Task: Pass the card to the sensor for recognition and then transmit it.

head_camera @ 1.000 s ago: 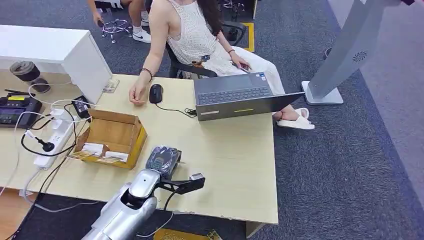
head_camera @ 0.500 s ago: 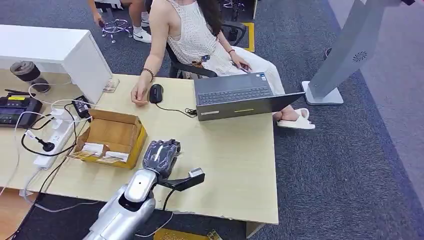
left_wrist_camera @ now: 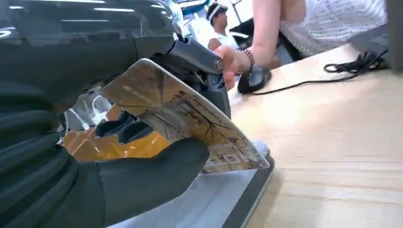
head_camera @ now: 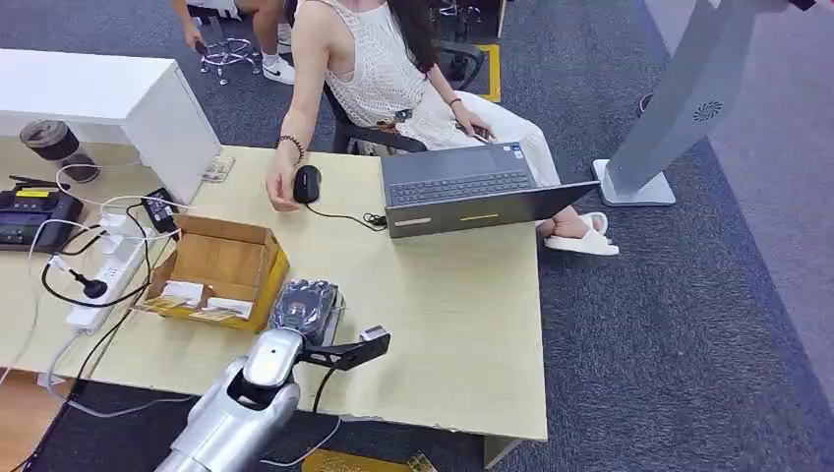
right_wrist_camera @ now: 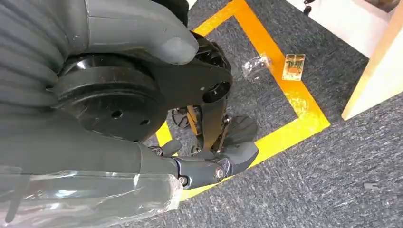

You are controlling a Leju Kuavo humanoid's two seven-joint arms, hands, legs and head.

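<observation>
My left hand [head_camera: 303,307] hovers low over the table just right of the cardboard box. In the left wrist view it pinches a card [left_wrist_camera: 190,118] with a brown branching pattern between the thumb [left_wrist_camera: 152,175] and the darker fingers. The card is tilted, its free corner just above the flat grey sensor pad [left_wrist_camera: 209,204]; I cannot tell whether they touch. From the head view the hand hides most of the sensor [head_camera: 333,317]. My right hand [right_wrist_camera: 190,109] hangs over the carpet floor, thumb and fingers apart, holding nothing.
An open cardboard box [head_camera: 221,270] stands left of my hand. A laptop [head_camera: 472,192] and a mouse [head_camera: 307,183] beside a seated person's hand [head_camera: 283,189] lie farther back. A power strip [head_camera: 103,280] with cables and a desk phone [head_camera: 34,216] sit at the left.
My left hand has shifted a little left, toward the box, staying over the sensor with the card. The person's hand has moved closer to the mouse.
</observation>
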